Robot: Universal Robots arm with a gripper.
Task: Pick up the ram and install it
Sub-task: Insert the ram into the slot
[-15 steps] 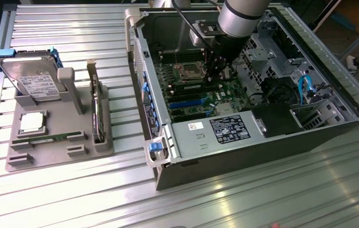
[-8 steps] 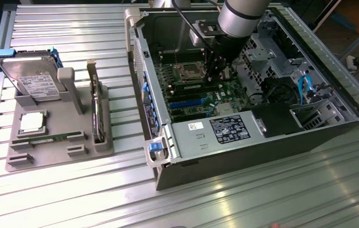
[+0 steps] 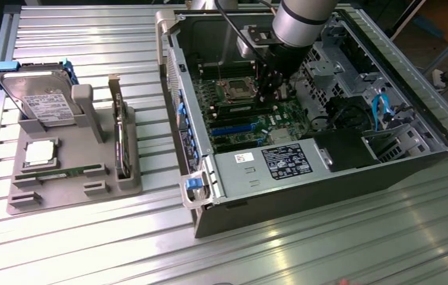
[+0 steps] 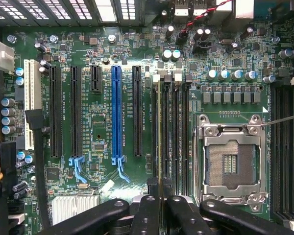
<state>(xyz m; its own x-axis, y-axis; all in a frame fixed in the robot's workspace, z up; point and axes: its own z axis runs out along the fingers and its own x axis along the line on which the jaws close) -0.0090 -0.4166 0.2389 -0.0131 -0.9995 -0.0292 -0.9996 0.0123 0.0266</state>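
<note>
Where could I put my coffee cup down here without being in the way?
Bare table on the camera's side of the computer case and grey tray, plus the strip between them. Inside the case it's crowded: the tool grips the ram stick there.

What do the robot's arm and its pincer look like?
The arm is a round silver-grey tube with a black wrist block below it. A black cable runs beside it. The pincer is matte black, with two slim inner fingers and two rounded outer bars.
</note>
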